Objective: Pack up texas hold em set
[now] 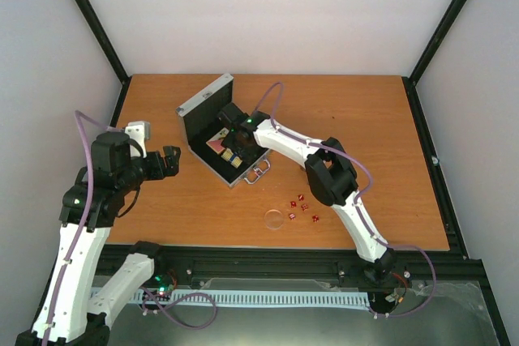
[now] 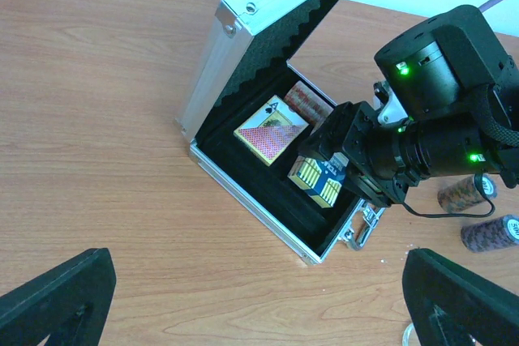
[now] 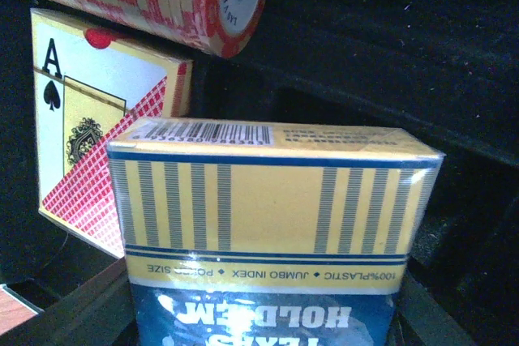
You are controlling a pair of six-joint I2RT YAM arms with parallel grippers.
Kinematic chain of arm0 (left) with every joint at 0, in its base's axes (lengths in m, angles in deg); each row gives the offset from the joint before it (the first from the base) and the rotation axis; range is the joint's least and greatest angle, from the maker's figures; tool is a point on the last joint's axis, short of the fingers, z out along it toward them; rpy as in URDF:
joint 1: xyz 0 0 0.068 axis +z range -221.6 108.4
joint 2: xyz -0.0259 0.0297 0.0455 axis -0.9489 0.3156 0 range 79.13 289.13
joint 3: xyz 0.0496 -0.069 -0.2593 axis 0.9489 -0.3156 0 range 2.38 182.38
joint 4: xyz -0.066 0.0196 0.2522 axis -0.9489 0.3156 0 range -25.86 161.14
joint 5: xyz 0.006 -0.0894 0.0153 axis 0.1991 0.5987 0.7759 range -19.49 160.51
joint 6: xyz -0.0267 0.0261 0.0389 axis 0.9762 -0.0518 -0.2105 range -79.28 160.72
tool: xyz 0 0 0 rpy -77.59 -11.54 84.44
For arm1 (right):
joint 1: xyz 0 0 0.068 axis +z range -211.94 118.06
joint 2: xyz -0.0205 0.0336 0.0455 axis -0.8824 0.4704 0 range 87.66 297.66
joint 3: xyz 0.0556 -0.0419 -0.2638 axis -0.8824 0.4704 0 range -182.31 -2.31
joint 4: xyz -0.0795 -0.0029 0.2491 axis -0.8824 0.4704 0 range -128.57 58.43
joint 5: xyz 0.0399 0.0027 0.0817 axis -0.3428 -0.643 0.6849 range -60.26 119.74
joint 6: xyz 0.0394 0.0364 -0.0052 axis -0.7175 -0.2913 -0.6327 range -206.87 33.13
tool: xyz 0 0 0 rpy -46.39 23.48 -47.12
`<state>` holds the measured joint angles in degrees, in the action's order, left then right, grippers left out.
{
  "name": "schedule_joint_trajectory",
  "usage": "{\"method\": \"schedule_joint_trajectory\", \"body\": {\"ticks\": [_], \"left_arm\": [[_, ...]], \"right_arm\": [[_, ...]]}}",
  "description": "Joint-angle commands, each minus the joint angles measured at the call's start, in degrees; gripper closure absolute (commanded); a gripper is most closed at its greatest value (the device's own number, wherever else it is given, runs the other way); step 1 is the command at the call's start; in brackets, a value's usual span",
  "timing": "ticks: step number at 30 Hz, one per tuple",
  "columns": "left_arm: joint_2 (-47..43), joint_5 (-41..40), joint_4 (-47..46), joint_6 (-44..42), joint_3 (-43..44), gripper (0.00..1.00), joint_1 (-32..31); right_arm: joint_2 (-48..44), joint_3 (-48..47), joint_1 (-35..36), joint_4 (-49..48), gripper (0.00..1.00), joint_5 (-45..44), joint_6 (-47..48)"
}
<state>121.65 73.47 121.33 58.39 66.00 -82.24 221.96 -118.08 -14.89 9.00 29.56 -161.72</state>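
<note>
Seating the blue-yellow deck (image 3: 276, 192) in the silver case (image 2: 243, 192) looks to be the step in hand.

On the worktop (image 1: 365, 119) the case stands open just towards 11 o'clock of centre, with its lid raised. The right claw (image 2: 324, 169) is clenched on the blue-yellow deck, which hangs tilted over the near compartment, at 5 o'clock from the red-white deck (image 2: 270, 131) lying flat inside. A red-and-white chip stack (image 2: 308, 103) lies behind that. The left claw (image 1: 166, 161) hangs released at 9 o'clock of the case, holding nothing. To do this well I'd level the deck, square it to the slot walls, and lower it fully before letting go. Two dark chip stacks (image 2: 466, 194), the red dice (image 1: 302, 207) and the clear disc (image 1: 275, 218) lie outside, at 5 o'clock.
</note>
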Motion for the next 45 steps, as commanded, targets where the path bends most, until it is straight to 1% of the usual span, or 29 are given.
{"method": "schedule_joint_trajectory", "body": {"ticks": [1,2,4,6,8,9,13,16,21,25,27,30,35,38,42,45], "left_arm": [[-0.2,-0.4,0.7,-1.3,2.2,0.00,0.1],[-0.2,-0.4,0.8,-1.4,2.2,0.00,0.1],[-0.3,-0.6,0.9,-1.5,2.4,0.00,0.1],[-0.4,-0.8,1.0,-1.4,2.6,0.00,0.1],[-0.5,-0.8,1.3,-1.4,2.9,0.00,0.1],[-0.4,-0.8,1.3,-1.5,3.0,0.00,0.1],[-0.5,-1.0,1.6,-1.6,3.2,0.00,0.1],[-0.6,-1.0,1.6,-1.6,3.2,0.00,0.1],[-0.5,-1.0,2.0,-1.6,4.0,0.00,0.1],[-0.5,-1.3,1.8,-1.7,4.2,0.00,0.1],[-0.5,-1.2,1.7,-1.6,4.1,0.00,0.1],[-0.6,-1.3,1.5,-1.3,3.7,0.00,0.1],[-0.4,-1.3,1.5,-1.2,2.9,0.00,0.1],[-0.1,-1.2,1.4,-1.0,2.6,0.00,0.1],[0.4,-1.0,1.1,-0.9,2.3,0.00,0.1],[0.9,-1.0,0.9,-1.1,2.1,0.00,0.1]], "right_arm": [[-1.1,0.2,0.4,0.0,0.43,-0.6,-0.6],[-1.2,0.2,0.4,0.1,0.40,-0.5,-0.7],[-1.2,0.0,0.4,0.3,0.29,-0.4,-0.6],[-1.3,0.0,0.4,0.5,0.14,-0.1,-0.4],[-1.4,-0.1,0.4,0.9,0.02,-0.2,-0.2],[-1.3,0.0,0.4,1.0,0.00,0.0,-0.1],[-2.3,0.3,0.5,0.6,0.00,0.2,0.2],[-3.7,-1.2,0.9,1.4,0.00,-1.6,1.8],[-6.0,-5.5,2.1,6.8,0.00,-4.5,7.2],[-9.6,-2.8,3.5,8.9,0.00,-8.1,11.7],[-10.4,-1.6,4.0,8.0,0.00,-9.6,16.4],[-8.7,-2.3,4.0,8.3,0.00,-11.4,23.7],[-3.6,-6.6,3.4,10.6,0.00,-18.1,32.4],[-1.6,-7.9,2.4,10.1,0.00,-20.2,34.6],[0.7,-8.8,0.7,7.6,0.00,-20.7,38.6],[3.1,-11.9,0.0,7.9,0.00,-22.3,41.9]]}}
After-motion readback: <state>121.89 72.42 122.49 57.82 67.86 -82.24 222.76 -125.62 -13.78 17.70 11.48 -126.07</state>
